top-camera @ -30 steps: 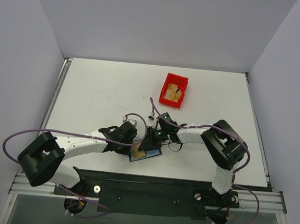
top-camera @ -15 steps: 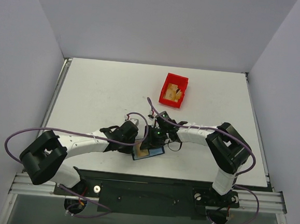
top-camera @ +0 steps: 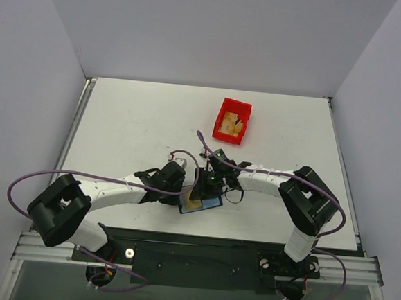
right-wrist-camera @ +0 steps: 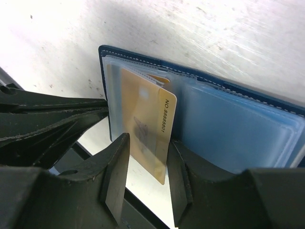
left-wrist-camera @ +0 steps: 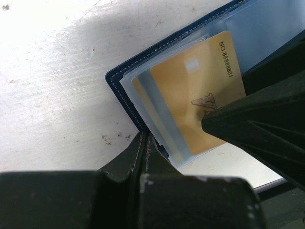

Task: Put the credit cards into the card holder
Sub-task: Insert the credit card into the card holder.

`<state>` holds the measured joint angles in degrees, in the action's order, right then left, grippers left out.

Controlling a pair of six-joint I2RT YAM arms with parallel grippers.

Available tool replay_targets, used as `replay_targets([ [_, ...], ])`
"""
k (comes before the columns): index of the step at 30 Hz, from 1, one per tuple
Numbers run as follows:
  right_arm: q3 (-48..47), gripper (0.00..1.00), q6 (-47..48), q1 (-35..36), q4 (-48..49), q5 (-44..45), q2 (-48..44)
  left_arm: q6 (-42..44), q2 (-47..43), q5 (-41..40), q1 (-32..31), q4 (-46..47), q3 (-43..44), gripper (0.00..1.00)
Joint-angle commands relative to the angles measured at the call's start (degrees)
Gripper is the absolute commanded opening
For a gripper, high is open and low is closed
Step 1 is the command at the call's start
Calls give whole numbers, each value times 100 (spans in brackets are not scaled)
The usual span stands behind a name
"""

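From above, both arms cover most of the navy-blue folding wallet [top-camera: 203,205]; it lies open at the white table's [top-camera: 133,124] near edge, with free space far and left. One tan-gold card [right-wrist-camera: 143,119] juts from its clear sleeves, and a grey-striped one [left-wrist-camera: 162,114] sits inside. The left gripper [left-wrist-camera: 144,143] is clamped on the wallet's left edge, while the half-spread right gripper [right-wrist-camera: 149,140] straddles the jutting card without gripping it.
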<state>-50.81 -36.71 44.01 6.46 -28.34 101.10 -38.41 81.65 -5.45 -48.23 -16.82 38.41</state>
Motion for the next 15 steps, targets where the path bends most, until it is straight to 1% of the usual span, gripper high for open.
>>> replay_targets([
  [1,-34,34,331,-24,-1014,794,-240,-8,141,36,6,21,-1,0],
  [10,-210,34,392,-6,-1489,1190,-468,-17,141,44,-2,65,-53,0],
  [15,-263,34,419,-6,-1586,1287,-574,-8,141,53,-2,82,-27,0],
])
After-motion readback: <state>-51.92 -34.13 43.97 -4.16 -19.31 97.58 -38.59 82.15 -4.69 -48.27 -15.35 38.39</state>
